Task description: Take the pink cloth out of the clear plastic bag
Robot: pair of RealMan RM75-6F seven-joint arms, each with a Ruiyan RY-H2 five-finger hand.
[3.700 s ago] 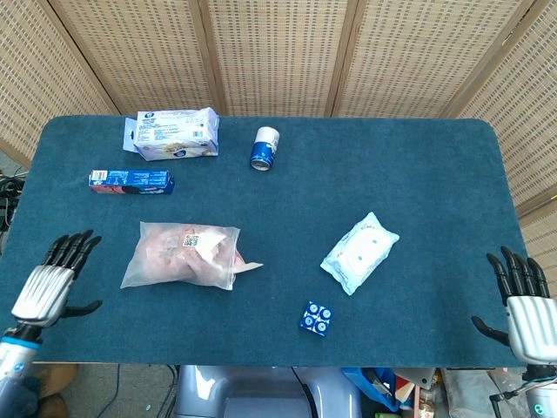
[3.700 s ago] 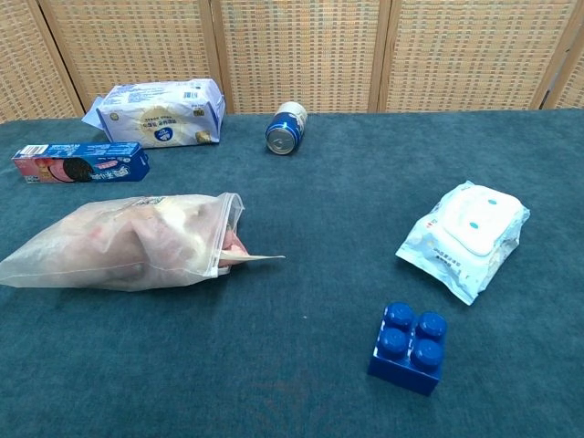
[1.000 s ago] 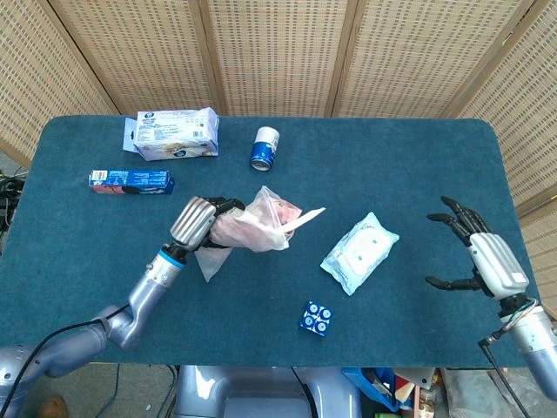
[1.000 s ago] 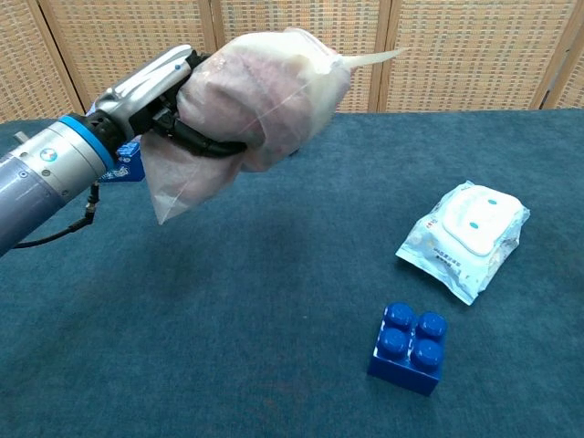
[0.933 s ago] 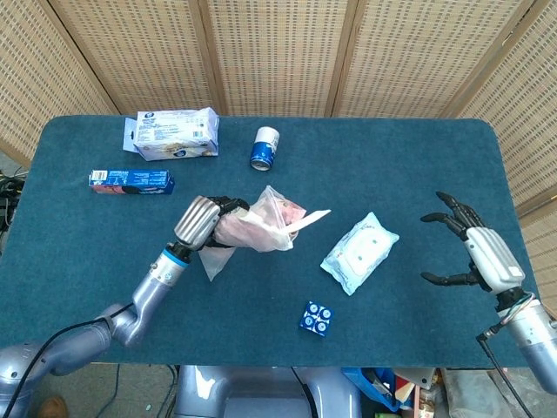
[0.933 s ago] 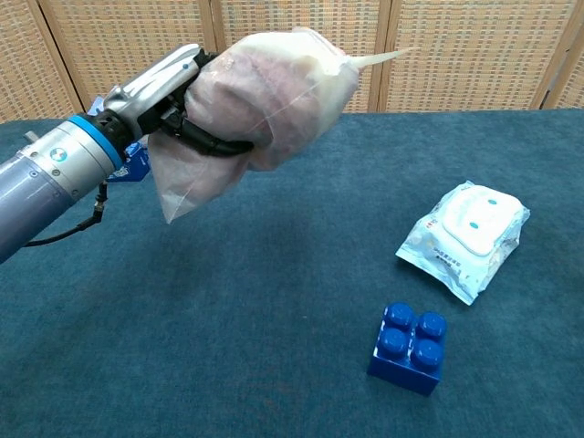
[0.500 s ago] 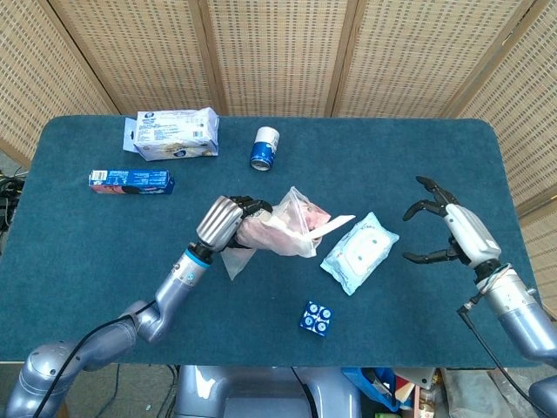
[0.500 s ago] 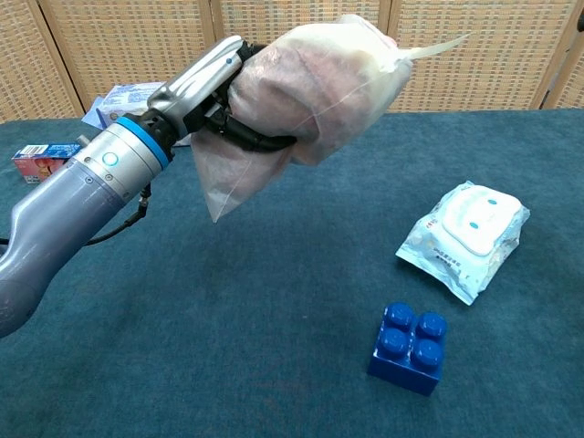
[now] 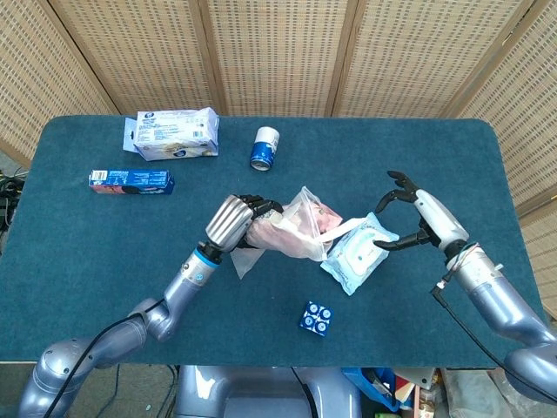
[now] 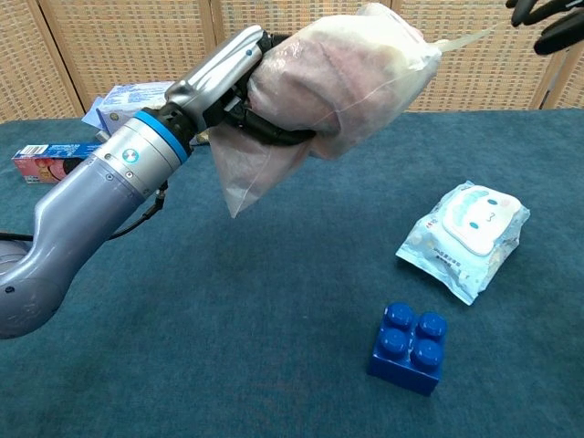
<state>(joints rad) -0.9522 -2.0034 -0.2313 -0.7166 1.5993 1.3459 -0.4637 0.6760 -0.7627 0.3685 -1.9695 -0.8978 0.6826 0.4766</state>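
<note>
Pink cloth (image 10: pixel 319 68) fills the clear plastic bag (image 9: pixel 291 228), which we see lifted off the table (image 9: pixel 104 261) in the left hand (image 9: pixel 233 223) — fingers (image 10: pixel 265 132) curled around the bag's middle, its empty tail hanging below them and its mouth pointing away past the fingertips toward the right hand (image 9: pixel 418 222). That hand holds nothing; its fingers are spread and hooked, apart from the bag's mouth, where a pale strip (image 10: pixel 461 39) sticks out toward them.

From the head view we get both hands whole and the wet-wipe pack (image 9: pixel 359 253) lying just below the bag's mouth, between the two hands. The chest view shows only dark fingertips (image 10: pixel 547 18) of the right hand at its upper corner, yet it shows the bag well above the table.

Beyond the left hand's knuckles lie a can (image 9: pixel 264 147), a blue biscuit box (image 9: pixel 130 181) and a white pouch (image 9: pixel 172 133) — the last two close together, the can apart. A blue brick (image 9: pixel 316 318) sits near the table's front edge, with bare cloth around it.
</note>
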